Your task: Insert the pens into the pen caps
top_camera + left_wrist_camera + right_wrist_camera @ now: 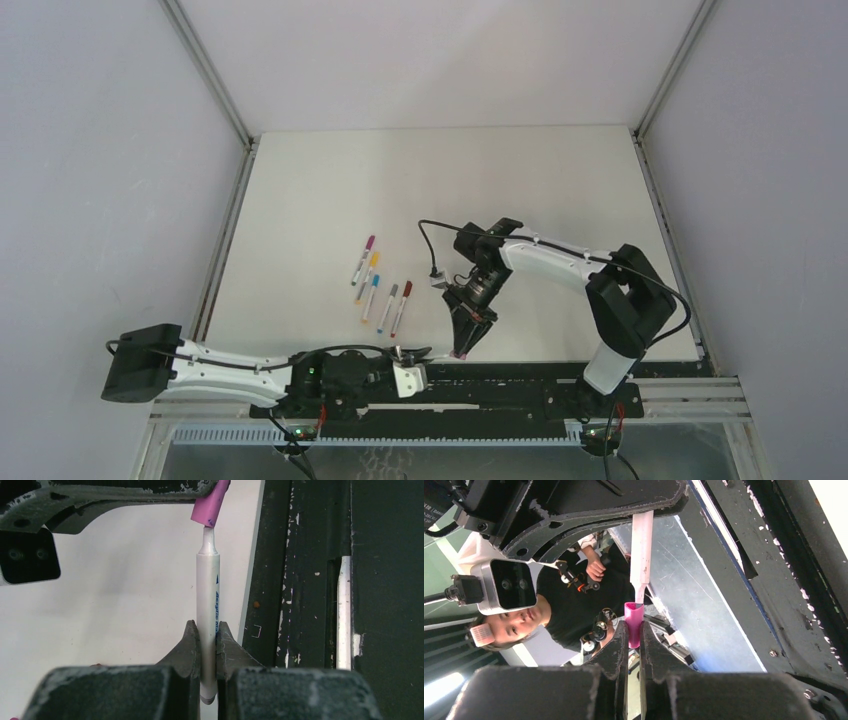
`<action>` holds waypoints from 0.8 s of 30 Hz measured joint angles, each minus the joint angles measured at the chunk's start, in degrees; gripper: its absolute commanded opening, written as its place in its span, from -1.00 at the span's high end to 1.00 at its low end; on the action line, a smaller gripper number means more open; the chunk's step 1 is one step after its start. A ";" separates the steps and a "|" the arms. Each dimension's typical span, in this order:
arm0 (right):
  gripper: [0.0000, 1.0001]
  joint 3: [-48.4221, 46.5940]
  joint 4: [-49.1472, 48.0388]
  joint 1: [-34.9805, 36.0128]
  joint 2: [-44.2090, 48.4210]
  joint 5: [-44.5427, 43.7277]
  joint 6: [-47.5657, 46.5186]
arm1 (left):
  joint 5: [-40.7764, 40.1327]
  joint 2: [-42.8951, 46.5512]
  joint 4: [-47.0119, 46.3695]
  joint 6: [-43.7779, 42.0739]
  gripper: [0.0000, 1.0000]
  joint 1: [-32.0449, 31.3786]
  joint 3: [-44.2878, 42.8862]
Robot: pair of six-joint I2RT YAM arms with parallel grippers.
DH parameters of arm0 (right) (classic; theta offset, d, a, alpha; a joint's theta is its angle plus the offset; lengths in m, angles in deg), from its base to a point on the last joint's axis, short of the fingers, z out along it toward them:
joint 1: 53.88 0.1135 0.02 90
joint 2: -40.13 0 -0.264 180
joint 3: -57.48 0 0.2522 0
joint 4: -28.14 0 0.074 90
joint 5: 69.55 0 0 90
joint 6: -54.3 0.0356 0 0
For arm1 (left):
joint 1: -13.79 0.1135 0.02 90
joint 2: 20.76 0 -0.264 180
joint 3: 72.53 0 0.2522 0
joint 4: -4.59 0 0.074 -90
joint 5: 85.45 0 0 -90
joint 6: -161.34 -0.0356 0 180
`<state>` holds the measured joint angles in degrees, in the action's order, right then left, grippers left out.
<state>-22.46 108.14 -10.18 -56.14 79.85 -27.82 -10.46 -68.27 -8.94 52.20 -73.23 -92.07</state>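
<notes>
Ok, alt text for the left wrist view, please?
The left gripper clamps a white pen by its barrel, tip meeting the mouth of a pink cap held by the right gripper above. White table lies left, black rail right.

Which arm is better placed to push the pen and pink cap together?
Probably the right. The right pincer clamps the short pink cap, lined up at the nib of the pen. The left pincer grips that pen far down its barrel, so it should just hold steady.
</notes>
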 measured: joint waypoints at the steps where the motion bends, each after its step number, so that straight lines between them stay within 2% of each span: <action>1: 1.00 0.00 0.15 0.11 -0.46 0.13 -0.04 | -0.09 0.07 0.28 0.02 1.00 -0.17 0.00; 24: 1.00 -1.84 1.64 3.45 -8.98 6.25 -0.13 | -1.92 5.18 5.18 -1.51 1.00 -4.37 0.22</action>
<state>-24.29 109.78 -6.73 -65.12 86.10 -27.95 -12.38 -63.09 -3.76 50.70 -77.60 -91.86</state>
